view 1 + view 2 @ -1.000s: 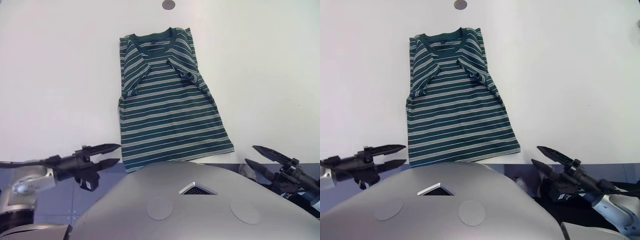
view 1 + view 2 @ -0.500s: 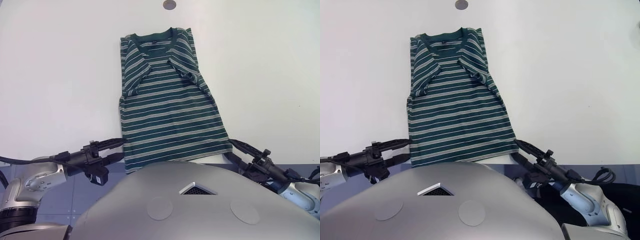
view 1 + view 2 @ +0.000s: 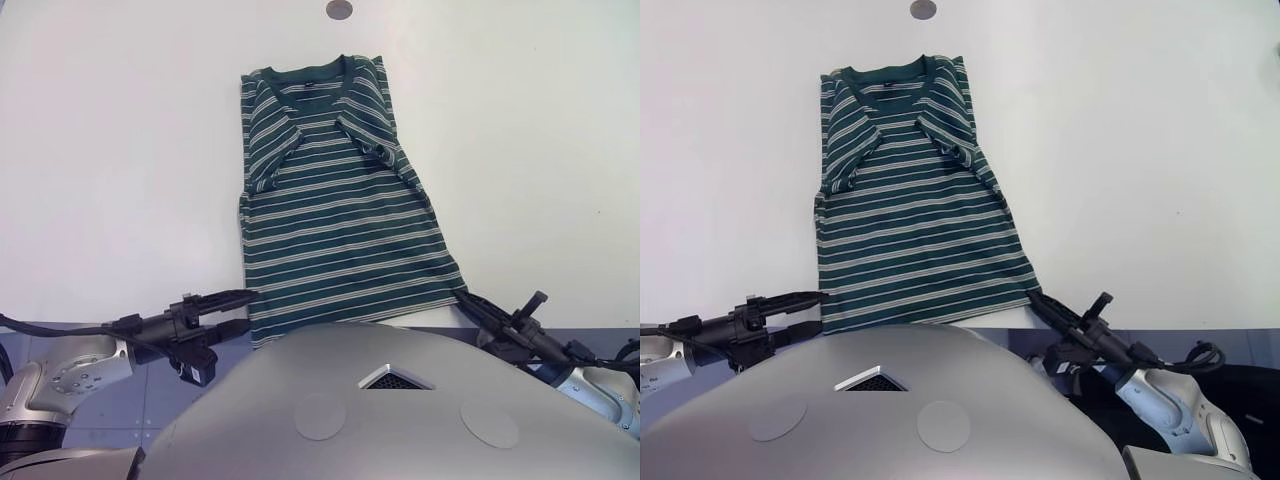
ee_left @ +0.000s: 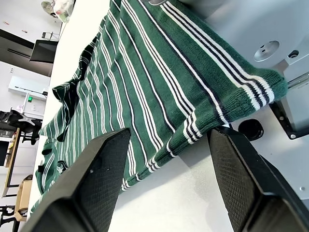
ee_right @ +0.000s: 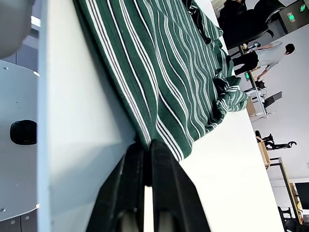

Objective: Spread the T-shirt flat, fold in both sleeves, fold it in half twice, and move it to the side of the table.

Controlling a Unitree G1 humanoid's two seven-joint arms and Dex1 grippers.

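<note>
The right gripper (image 5: 146, 147) pinches the T-shirt (image 3: 335, 200) at its near hem corner, and the left gripper (image 3: 247, 308), open astride the other corner, should clamp before both lift evenly.

Small round grey disc (image 3: 339, 9)

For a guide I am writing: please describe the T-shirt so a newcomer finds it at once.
On the white table, look along the middle, starting from the near edge. The T-shirt lies flat there, collar away from the robot, sleeves folded in. Its dark green with white stripes sets it apart from the small grey disc beyond the collar.
</note>
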